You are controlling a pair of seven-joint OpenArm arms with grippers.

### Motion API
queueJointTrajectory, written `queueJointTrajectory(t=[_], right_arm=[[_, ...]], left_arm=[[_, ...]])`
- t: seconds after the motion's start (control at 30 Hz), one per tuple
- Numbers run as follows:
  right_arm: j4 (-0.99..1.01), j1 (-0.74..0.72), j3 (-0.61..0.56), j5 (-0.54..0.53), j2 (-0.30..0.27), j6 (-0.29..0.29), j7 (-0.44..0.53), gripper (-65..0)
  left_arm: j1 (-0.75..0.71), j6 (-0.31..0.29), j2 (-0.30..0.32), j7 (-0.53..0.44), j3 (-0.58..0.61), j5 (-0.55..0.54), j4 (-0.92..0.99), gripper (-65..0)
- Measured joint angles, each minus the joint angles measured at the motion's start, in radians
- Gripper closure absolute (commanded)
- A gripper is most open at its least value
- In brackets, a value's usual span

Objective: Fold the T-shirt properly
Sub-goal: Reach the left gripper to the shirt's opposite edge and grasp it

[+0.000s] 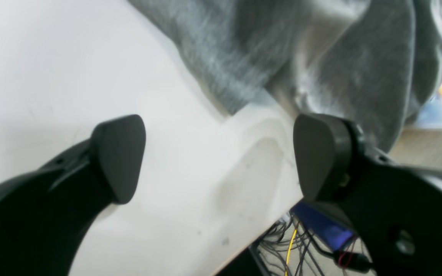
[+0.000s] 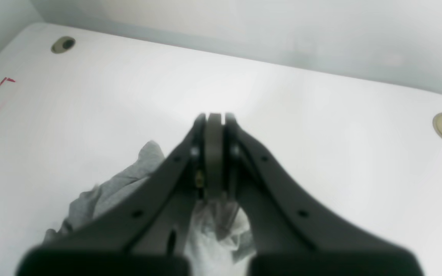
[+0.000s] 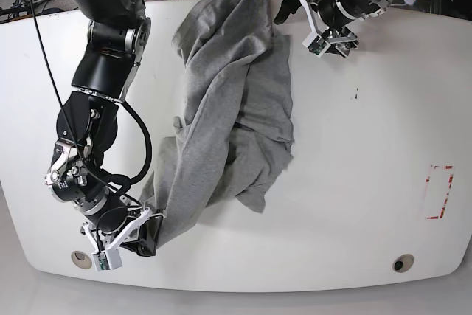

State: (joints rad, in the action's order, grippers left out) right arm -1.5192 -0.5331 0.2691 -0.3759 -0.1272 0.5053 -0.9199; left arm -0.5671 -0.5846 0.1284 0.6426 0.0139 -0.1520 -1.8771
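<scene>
So the T-shirt (image 3: pixel 228 101) is strung out in a long crumpled band across the white table (image 3: pixel 369 182), running from the upper middle of the base view down to the lower left; nothing folded yet, it's bunched and twisted, with a loose flap sticking out toward the centre of the frame; I can't see any print from here.

The right gripper (image 3: pixel 144 232) sits at the lower left end of that band, pinched closed on a corner of the fabric; in its own wrist view the fingers (image 2: pixel 214 153) are pressed together with grey cloth bunched just under them, so I'm calling that a hold on the shirt.

The left gripper (image 3: pixel 295 1) is up at the top of the base view, just right of the shirt's upper end; jaws spread wide, nothing between them; in the left wrist view both pads (image 1: pixel 119 157) hang over bare table near its edge, with the grey cloth lying just beyond them toward the top of the frame, close but not touching as far as I can tell.

What matters for the next move, I reckon: the shirt's long axis runs straight between my two arms; the right already has the lower end, and the free upper end is right beside the left, so that arm is the one to reach across and take it, then both can pull it flat.
</scene>
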Motion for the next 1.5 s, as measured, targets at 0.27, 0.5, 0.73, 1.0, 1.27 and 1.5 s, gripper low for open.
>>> queueJointTrajectory(t=[0.27, 0.5, 0.73, 1.0, 1.27, 1.5], right_arm=[[0.000, -0.013, 0.000, 0.011, 0.000, 0.000, -0.001, 0.0], [0.000, -0.037, 0.000, 0.010, -0.017, 0.000, 0.000, 0.0], [0.000, -0.040, 0.005, 0.010, -0.019, 0.001, 0.000, 0.0], [0.000, -0.040, 0.010, 0.013, -0.068, 0.000, 0.000, 0.0], [0.038, -0.080, 0.004, 0.012, -0.076, 0.001, 0.012, 0.0], [0.168, 0.022, 0.012, 0.026, -0.069, 0.000, 0.003, -2.2]], left_arm=[[0.051, 0.000, 0.000, -0.014, 0.050, -0.005, 0.037, -56.8], [0.088, 0.000, 0.000, -0.034, 0.100, -0.015, 0.082, -25.7], [0.124, 0.001, -0.003, -0.033, 0.098, -0.026, 0.130, -2.4], [0.115, 0.000, 0.001, -0.021, 0.097, -0.021, 0.110, 0.0], [0.113, 0.005, 0.033, 0.023, -0.016, 0.016, 0.007, 0.0], [0.115, -0.008, 0.068, 0.014, -0.052, -0.005, -0.040, 0.0]])
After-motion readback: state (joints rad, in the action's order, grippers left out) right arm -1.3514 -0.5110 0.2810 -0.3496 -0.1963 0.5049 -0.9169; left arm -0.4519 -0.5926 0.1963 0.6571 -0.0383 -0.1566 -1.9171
